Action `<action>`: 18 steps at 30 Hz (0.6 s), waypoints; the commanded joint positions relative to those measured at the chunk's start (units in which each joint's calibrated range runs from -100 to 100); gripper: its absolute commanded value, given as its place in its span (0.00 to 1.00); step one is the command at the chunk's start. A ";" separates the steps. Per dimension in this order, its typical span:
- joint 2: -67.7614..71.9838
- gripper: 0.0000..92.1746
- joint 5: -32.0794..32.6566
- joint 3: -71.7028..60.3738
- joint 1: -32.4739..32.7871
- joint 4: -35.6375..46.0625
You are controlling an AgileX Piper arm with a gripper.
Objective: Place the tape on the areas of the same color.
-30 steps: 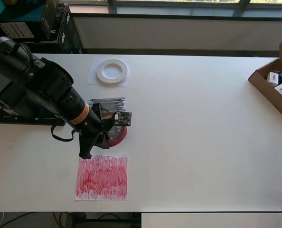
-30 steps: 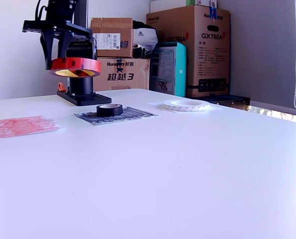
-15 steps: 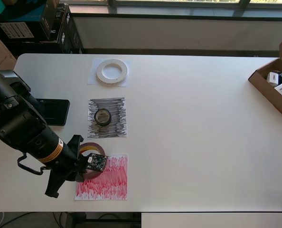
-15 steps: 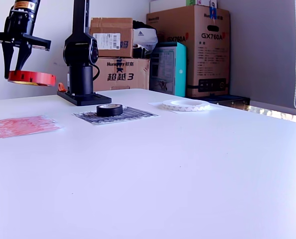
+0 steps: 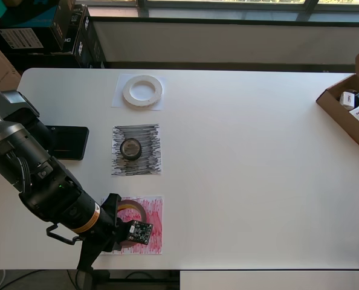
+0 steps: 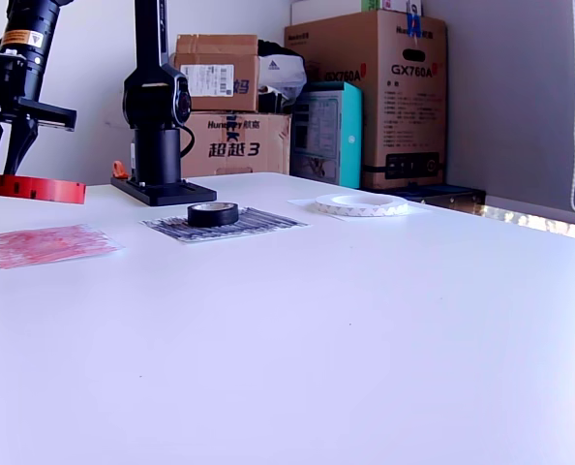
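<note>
Now my tool (image 6: 5,145) pinches the large red-brown tape roll (image 6: 37,189), hanging clear above the red-scribbled paper sheet (image 6: 45,244) on the white surface (image 6: 365,320). Overhead, I see the roll overlapping that sheet's middle.

Red-brown roll (image 6: 37,188) hangs level, held above the red sheet (image 5: 148,225); black roll (image 5: 130,147) lies centered on black sheet (image 5: 150,133); white ring (image 5: 142,90) on white sheet (image 5: 118,99).
</note>
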 commanded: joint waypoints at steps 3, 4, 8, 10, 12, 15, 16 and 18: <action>3.79 0.00 0.22 -2.09 0.23 -0.67; 4.35 0.00 0.22 -2.54 0.23 -0.67; 6.13 0.00 0.22 -4.00 0.47 -0.67; 6.31 0.00 0.22 -4.00 0.70 -0.67; 6.41 0.00 0.22 -3.90 0.78 -0.67; 6.41 0.00 0.22 -3.36 0.86 -0.67; 6.41 0.00 0.22 -3.18 0.86 -0.67; 6.50 0.00 0.22 -3.00 0.86 -0.67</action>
